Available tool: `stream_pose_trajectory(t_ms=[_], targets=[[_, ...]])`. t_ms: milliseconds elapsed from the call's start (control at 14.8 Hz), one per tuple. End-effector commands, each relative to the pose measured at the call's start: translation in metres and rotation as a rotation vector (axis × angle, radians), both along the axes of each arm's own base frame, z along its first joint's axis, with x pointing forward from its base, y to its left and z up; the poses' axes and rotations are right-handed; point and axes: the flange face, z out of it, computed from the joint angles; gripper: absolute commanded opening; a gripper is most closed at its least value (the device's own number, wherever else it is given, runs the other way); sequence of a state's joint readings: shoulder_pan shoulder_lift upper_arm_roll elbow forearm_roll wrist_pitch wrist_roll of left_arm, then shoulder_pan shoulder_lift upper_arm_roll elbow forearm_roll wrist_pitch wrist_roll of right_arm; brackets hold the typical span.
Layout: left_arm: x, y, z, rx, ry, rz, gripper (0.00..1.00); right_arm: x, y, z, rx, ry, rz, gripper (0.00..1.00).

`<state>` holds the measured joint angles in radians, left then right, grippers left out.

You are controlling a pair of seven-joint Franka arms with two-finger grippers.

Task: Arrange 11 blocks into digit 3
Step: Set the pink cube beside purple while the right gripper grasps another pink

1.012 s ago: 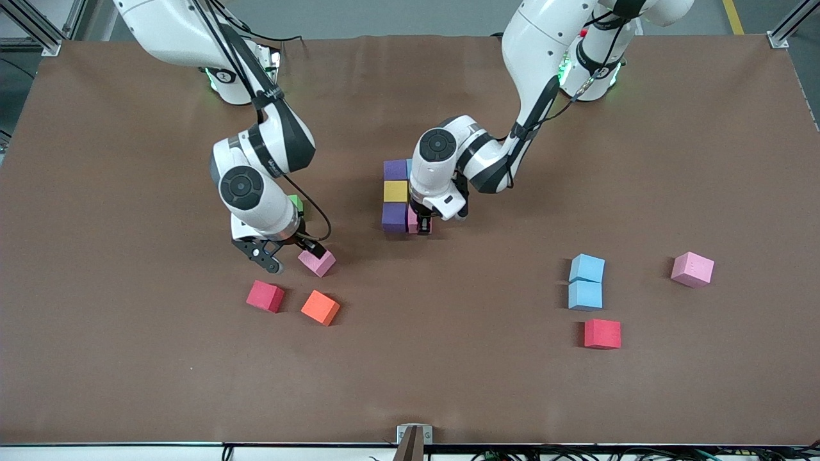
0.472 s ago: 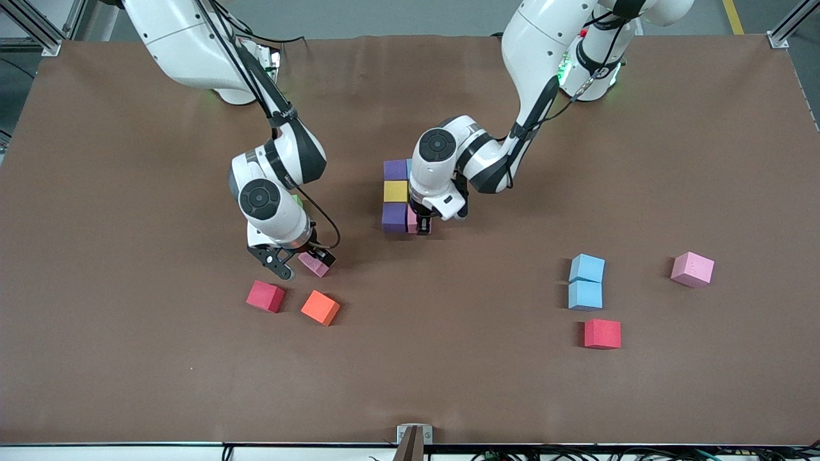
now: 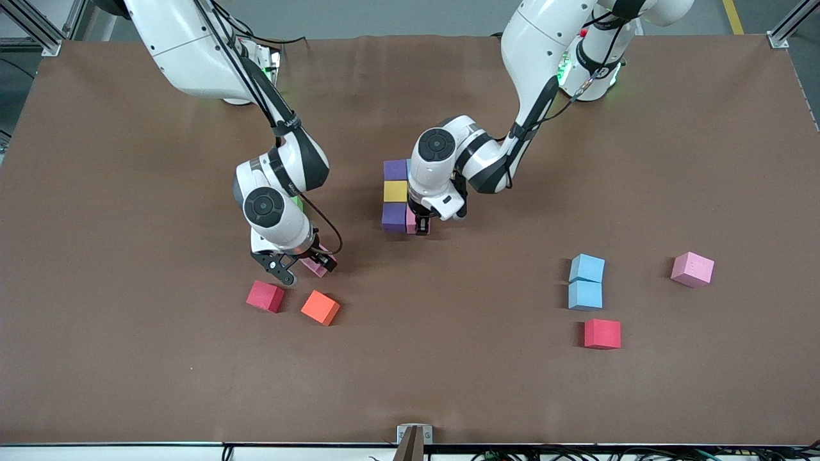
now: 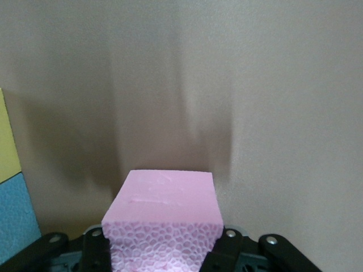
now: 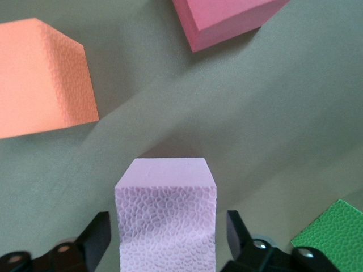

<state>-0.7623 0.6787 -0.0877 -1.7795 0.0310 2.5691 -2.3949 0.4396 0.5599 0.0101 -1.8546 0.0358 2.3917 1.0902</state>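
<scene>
- Nearest the front camera, a red block (image 3: 602, 333) lies alone toward the left arm's end of the table.
- Toward the right arm's end, another red block (image 3: 265, 296) sits beside the orange cube (image 3: 320, 307), the two apart.
- A little farther from the camera than the first red block, two light blue blocks (image 3: 586, 282) touch one another, and a pink block (image 3: 692, 269) rests well apart from them, closer to the table's end.
- The right gripper (image 3: 306, 267) is down at the table over a pale pink block (image 5: 165, 218); its fingers (image 5: 96, 237) stand on either side of the block with small gaps showing, not yet pressed onto it.
- A green cube (image 5: 332, 233) lies just beside that gripper, mostly hidden by the arm in the front view.
- At mid-table the left gripper (image 3: 419, 224) pinches a pink block (image 4: 164, 218) tight between its fingers (image 4: 95, 249), low at the table and against the purple block (image 3: 394, 217).
- The partly built digit 3 (image 3: 396, 192) runs away from the camera: purple block, yellow block (image 3: 395, 191), then a second purple block (image 3: 395, 169), touching in a column, with a blue face (image 4: 17, 218) seen beside the yellow in the left wrist view.
</scene>
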Motion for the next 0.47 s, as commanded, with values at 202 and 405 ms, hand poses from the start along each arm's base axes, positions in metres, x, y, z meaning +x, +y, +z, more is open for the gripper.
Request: stream_pose_trajectory(t_ms=[202,405], targets=[[0.0017,-0.0036,-0.0022,0.000,-0.018,-0.015,1.00,0.0057,-0.0060,0.0007,-0.003,-0.006,-0.018,0.73],[0.0008,-0.0042,0.0015,0.002,-0.018,-0.014,1.00,0.0057,-0.0061,0.0007,-0.003,-0.006,-0.019,0.58]])
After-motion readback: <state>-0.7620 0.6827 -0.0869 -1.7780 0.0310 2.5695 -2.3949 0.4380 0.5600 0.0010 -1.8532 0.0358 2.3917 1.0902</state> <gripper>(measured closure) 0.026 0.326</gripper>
